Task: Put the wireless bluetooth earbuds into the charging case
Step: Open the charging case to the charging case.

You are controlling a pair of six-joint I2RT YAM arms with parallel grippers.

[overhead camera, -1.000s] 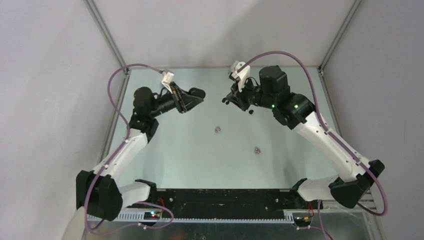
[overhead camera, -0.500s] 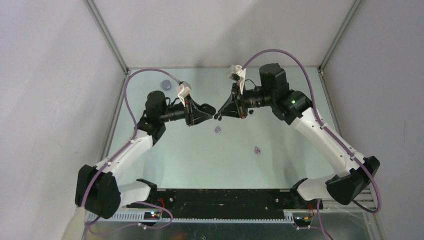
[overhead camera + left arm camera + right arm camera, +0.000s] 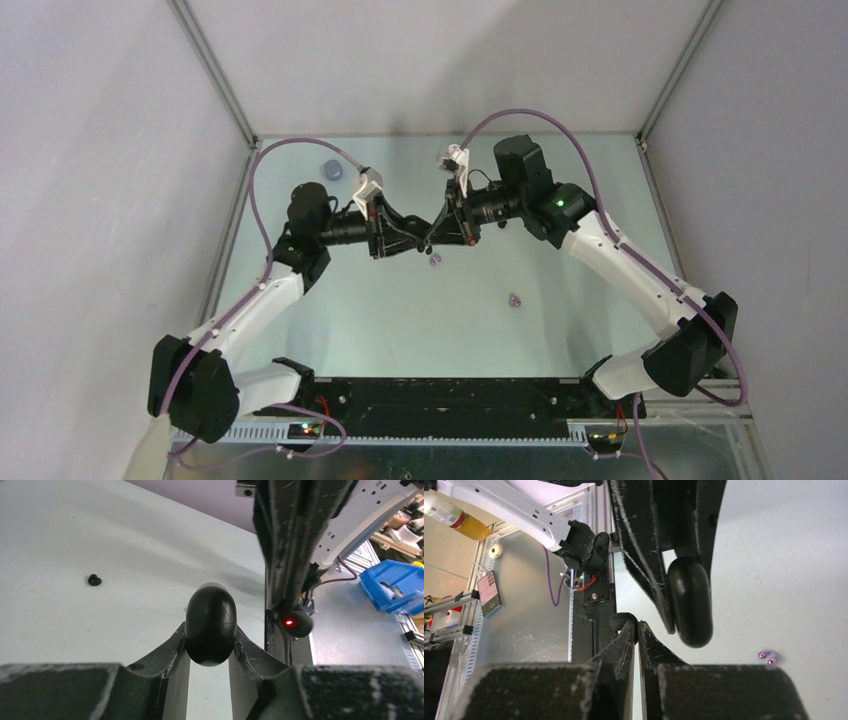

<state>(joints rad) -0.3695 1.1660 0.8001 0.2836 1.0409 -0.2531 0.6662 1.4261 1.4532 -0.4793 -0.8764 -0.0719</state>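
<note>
The left gripper holds the glossy black egg-shaped charging case between its fingers, above the pale table. The right gripper, almost closed, pinches one tiny black earbud just beside the case. The bud should probably be lined up with its seat before pushing, but no opening shows. Two lilac earbuds lie on the table. No writing is readable.
</note>
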